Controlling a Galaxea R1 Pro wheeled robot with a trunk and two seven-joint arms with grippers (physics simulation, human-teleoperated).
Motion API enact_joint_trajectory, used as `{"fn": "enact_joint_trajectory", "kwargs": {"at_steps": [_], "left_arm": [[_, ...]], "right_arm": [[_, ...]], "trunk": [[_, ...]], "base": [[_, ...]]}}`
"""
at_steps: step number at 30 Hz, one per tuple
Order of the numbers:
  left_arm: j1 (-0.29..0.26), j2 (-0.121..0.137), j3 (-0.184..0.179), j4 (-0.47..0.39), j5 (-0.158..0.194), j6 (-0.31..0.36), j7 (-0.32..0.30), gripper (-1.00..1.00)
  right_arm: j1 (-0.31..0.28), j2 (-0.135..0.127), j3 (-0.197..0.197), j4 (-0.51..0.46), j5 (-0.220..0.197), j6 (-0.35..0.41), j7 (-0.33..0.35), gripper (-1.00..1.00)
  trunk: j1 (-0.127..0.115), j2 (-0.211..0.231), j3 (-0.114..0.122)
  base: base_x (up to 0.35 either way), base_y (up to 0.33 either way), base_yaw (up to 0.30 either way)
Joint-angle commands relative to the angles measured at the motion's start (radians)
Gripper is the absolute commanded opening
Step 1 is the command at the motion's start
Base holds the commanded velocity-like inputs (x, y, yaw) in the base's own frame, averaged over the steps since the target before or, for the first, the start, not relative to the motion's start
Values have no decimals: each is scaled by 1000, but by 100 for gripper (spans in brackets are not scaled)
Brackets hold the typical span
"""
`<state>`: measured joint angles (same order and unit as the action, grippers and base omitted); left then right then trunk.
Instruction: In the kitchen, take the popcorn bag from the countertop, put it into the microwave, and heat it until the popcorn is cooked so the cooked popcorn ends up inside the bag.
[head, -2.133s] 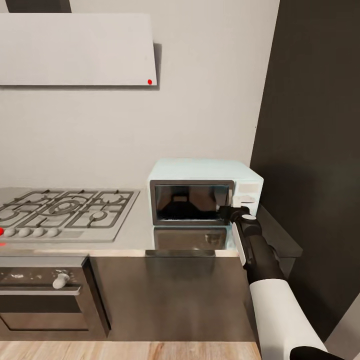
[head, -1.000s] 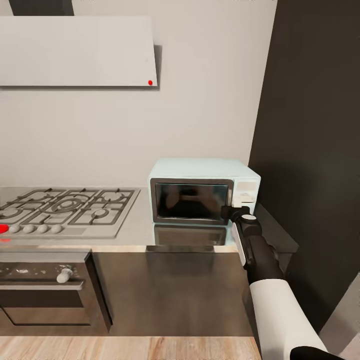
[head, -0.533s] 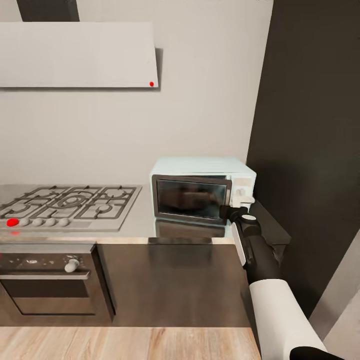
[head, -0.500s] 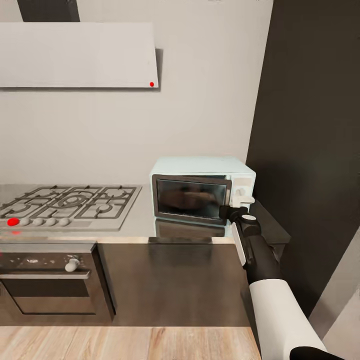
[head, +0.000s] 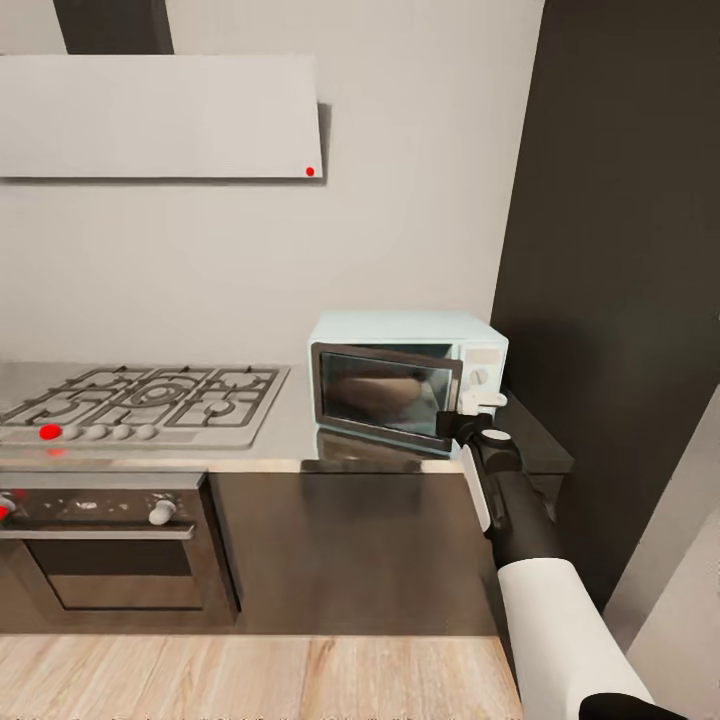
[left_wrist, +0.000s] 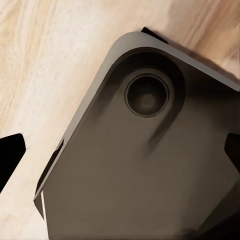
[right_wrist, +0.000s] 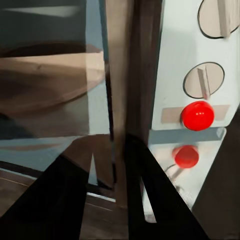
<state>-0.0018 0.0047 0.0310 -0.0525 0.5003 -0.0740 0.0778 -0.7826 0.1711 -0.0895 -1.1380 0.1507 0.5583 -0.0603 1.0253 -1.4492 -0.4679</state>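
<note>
Kitchen desk (head: 290, 440) carries the microwave (head: 405, 375), its door ajar. Right gripper (right_wrist: 117, 200) looks clamped on the door edge; opening step, pull wider next. Popcorn bag unseen.

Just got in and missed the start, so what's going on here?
The robot's right gripper is at the free edge of the microwave door, which stands slightly ajar. The microwave sits on the countertop right of the hob, and its button is red. The door seems to be coming open.
</note>
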Motion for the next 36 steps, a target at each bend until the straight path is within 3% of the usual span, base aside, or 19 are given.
{"fn": "enact_joint_trajectory", "kwargs": {"at_steps": [1, 21, 22, 32, 36], "left_arm": [[0, 0, 2, -1, -2, -1, 2, 100], [0, 1, 0, -1, -2, 0, 1, 100], [0, 1, 0, -1, -2, 0, 1, 100], [0, 2, 0, -1, -2, 1, 2, 100], [0, 1, 0, -1, -2, 0, 2, 100]], "right_arm": [[-1, 1, -11, -5, 43, 8, -7, -100], [-1, 2, -10, -6, 49, 8, -3, -100], [-1, 2, -10, -7, 49, 8, -2, 100], [2, 3, -10, -6, 42, 28, 7, 100], [68, 1, -6, -13, 44, 149, 95, 100]], "trunk": [[0, -1, -1], [0, -1, -1], [0, -1, -1], [0, -1, -1], [0, -1, -1]], "base": [[-61, 30, 0], [-59, 2, 0], [-1, 0, 0], [0, 0, 0], [0, 0, 0]]}}
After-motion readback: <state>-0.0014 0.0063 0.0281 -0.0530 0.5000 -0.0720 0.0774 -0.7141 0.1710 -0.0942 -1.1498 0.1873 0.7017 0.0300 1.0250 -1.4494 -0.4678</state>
